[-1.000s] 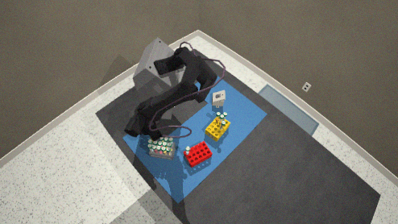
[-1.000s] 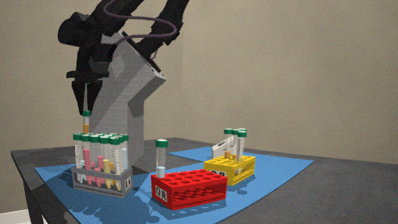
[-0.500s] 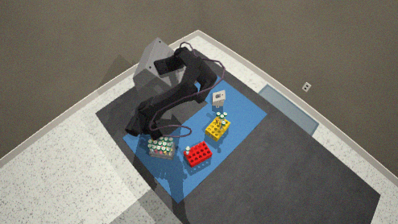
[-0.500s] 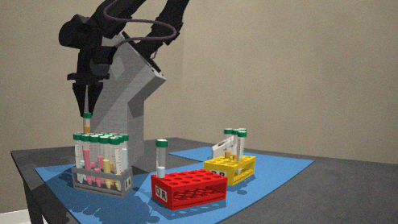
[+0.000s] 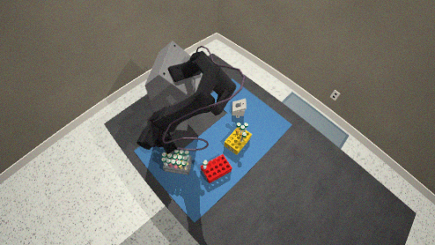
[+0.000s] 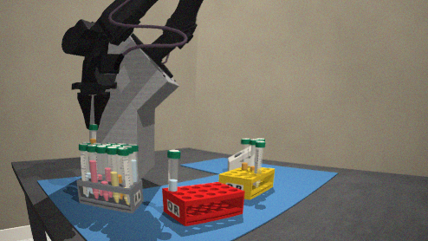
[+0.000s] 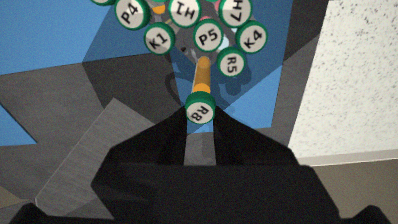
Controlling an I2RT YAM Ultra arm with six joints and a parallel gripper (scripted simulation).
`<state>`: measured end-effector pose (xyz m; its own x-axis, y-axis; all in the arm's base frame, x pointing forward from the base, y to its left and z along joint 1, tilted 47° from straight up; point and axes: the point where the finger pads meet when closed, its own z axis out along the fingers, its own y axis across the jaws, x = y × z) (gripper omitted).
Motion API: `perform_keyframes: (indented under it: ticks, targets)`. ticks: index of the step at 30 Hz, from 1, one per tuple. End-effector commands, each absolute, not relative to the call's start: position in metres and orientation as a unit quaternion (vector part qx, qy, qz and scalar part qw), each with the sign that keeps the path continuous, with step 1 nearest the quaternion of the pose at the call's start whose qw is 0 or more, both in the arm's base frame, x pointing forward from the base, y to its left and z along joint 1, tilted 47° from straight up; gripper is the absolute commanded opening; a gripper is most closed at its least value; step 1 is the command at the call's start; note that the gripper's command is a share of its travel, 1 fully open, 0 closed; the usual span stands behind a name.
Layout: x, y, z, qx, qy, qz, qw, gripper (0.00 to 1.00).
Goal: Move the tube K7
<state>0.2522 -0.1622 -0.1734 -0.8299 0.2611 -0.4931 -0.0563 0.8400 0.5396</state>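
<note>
My gripper [image 6: 92, 118] [image 7: 200, 112] is shut on a green-capped tube marked R8 [image 7: 200, 108] [image 6: 93, 127] with orange contents. It holds the tube upright over the back of the grey rack RA [image 6: 108, 198] [image 5: 177, 169], the cap a little above the other caps. Caps K1 [image 7: 159, 38], P5 [image 7: 208, 36], K4 [image 7: 251, 37] and R5 [image 7: 231, 62] show below it. I see no cap marked K7. The yellow rack RB [image 6: 260, 178] [image 5: 234, 146] holds a few tubes [image 6: 259, 153]. The red rack QR [image 6: 208, 205] [image 5: 218, 170] holds one tube [image 6: 173, 169] [image 5: 205, 164] at its corner.
The three racks stand on the blue mat [image 5: 264, 119] [image 6: 299, 182]. A white DONE box [image 5: 240, 106] [image 6: 238, 159] stands behind RB. The grey arm pedestal [image 6: 134, 117] rises close behind RA.
</note>
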Motion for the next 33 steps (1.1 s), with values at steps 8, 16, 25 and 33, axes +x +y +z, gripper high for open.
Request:
perform_keyframes:
  ticks: [8, 16, 25, 33]
  targets:
    - [0.264, -0.179, -0.177, 0.059, 0.914, 0.265, 0.303, 0.00]
    - [0.267, -0.177, -0.179, 0.056, 0.914, 0.264, 0.304, 0.00]
    - [0.268, -0.176, -0.183, 0.057, 0.915, 0.265, 0.300, 0.00]
    - [0.270, -0.176, -0.187, 0.058, 0.915, 0.264, 0.300, 0.00]
